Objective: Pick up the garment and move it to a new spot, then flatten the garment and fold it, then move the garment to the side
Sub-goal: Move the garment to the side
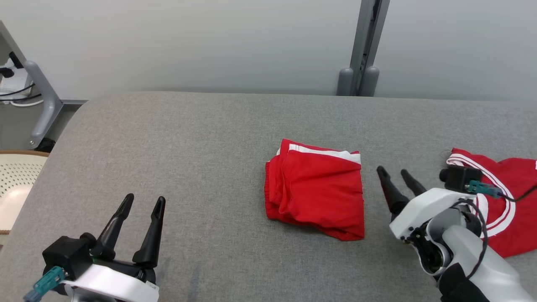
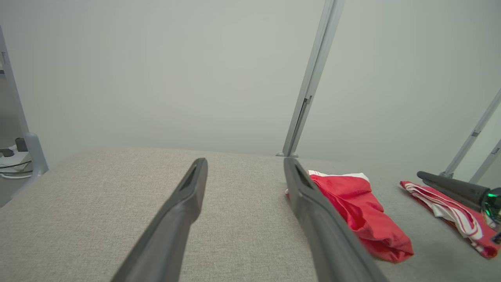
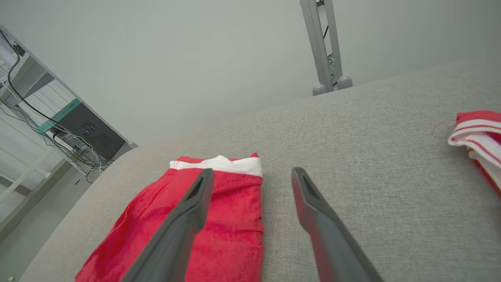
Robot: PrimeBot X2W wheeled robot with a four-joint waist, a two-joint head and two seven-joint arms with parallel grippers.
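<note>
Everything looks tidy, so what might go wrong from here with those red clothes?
The folded red garment is loose and layered; the open right gripper beside it might pinch only the top layer and undo the fold. The striped red garment lies close by that arm, so a sideways move may drag it or pile one on the other.

The white left arm [image 1: 109, 283] sits low, dark jaws spread wide and empty, while the white right arm [image 1: 432, 205] angles inward, jaws equally apart.

Two garments: folded garment [image 1: 314, 188], striped garment [image 1: 509, 197], maybe jersey. Two grippers: left gripper [image 1: 145, 198], right gripper [image 1: 392, 170].
</note>
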